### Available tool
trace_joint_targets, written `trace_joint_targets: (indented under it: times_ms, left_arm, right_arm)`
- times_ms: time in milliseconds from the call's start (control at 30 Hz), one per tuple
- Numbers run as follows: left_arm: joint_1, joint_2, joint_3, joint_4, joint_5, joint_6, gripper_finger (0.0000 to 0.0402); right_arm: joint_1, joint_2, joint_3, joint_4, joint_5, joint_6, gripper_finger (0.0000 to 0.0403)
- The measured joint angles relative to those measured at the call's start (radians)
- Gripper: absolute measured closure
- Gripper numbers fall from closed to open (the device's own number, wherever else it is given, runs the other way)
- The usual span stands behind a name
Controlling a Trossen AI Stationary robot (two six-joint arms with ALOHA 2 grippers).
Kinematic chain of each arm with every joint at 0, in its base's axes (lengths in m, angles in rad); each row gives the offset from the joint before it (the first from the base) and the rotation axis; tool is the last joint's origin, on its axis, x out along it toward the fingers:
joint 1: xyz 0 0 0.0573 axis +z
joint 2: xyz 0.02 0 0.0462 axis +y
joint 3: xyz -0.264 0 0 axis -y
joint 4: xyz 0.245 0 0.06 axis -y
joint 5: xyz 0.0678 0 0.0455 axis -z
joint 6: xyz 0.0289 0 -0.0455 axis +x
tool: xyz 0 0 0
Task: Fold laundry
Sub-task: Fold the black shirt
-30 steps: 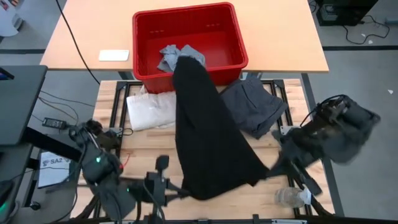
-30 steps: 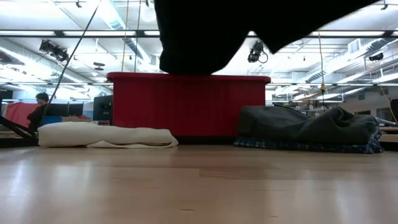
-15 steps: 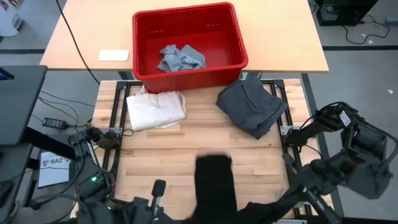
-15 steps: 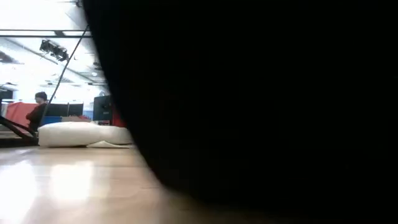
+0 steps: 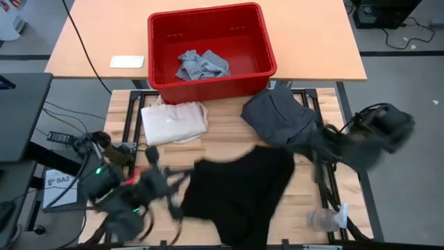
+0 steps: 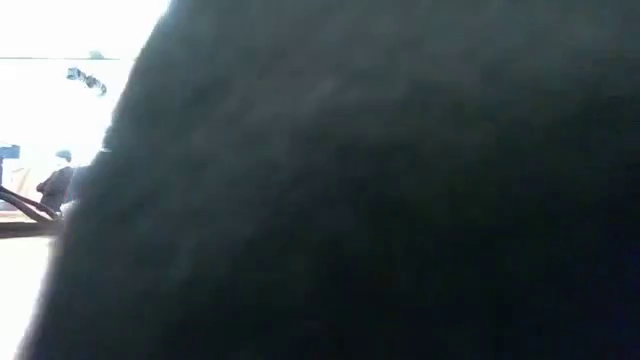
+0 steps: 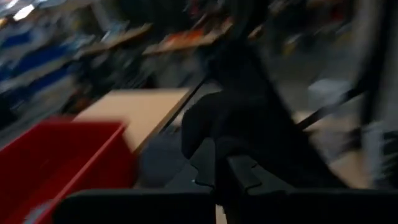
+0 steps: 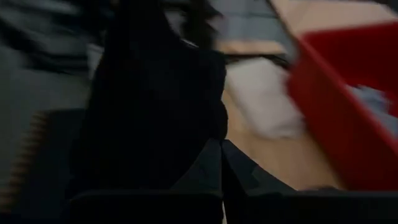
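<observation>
The black garment (image 5: pixel 239 187) spreads over the near middle of the table between my two grippers. In the low view the black garment (image 6: pixel 380 200) fills nearly the whole picture. My left gripper (image 5: pixel 177 182) is shut on its left side, my right gripper (image 5: pixel 309 149) on its far right corner. A light grey T-shirt (image 5: pixel 201 64) lies in the red bin (image 5: pixel 158 48). A dark grey garment (image 5: pixel 277 118) lies folded at the far right. Whether the black garment rests on the table, I cannot tell. My left gripper (image 7: pixel 221 174) pinches a bunched part of the black garment's left edge (image 7: pixel 217 134) between its two fingers, coming from the table's left. The cloth stands crumpled just past the fingertips. My right gripper (image 8: pixel 221 165) pinches the garment's far right corner (image 8: pixel 202 121) between its fingers, coming from the table's right, slanting down. The cloth spreads away from the fingers toward the other arm.
The red bin stands across the table's far edge. A cream tote bag (image 5: pixel 173 121) lies folded in front of it at the left. A clear plastic bottle (image 5: pixel 322 221) lies at the near right corner. Bare wood shows between the tote and the dark grey garment.
Both grippers have swung toward the table's near edge and then back toward the far edge, staying shut on the black garment. Its far end, which hung by the red bin, has come away, and the garment has flipped out wide over the near middle of the table.
</observation>
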Motion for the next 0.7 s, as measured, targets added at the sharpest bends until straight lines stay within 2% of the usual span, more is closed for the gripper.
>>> trace_joint_targets:
  times_ms: [67, 133, 167, 233, 367, 533, 700]
  left_arm:
    - [0.060, -0.010, 0.000, -0.234, 0.026, -0.205, 0.0395]
    - [0.133, -0.012, -0.002, -0.427, 0.116, -0.387, 0.0395]
    - [0.178, -0.016, -0.025, -0.403, 0.171, -0.388, 0.0395]
    - [0.258, -0.038, -0.098, -0.358, 0.285, -0.272, 0.0395]
    - [0.415, -0.050, -0.197, -0.416, 0.428, -0.317, 0.0393]
    - [0.580, -0.055, -0.356, -0.402, 0.508, -0.297, 0.0392]
    - [0.730, -0.058, -0.493, -0.342, 0.579, -0.231, 0.0391]
  right_arm:
    - [-0.111, 0.000, -0.027, -0.013, -0.022, -0.058, 0.0403]
    - [-0.230, 0.000, -0.058, 0.000, -0.078, -0.135, 0.0403]
    - [-0.288, 0.000, -0.081, 0.017, -0.117, -0.175, 0.0403]
    - [-0.408, 0.000, -0.141, 0.081, -0.217, -0.257, 0.0403]
    - [-0.624, 0.001, -0.309, 0.252, -0.417, -0.361, 0.0403]
    - [-0.826, 0.001, -0.541, 0.428, -0.560, -0.429, 0.0403]
    - [-0.969, 0.001, -0.750, 0.623, -0.704, -0.454, 0.0403]
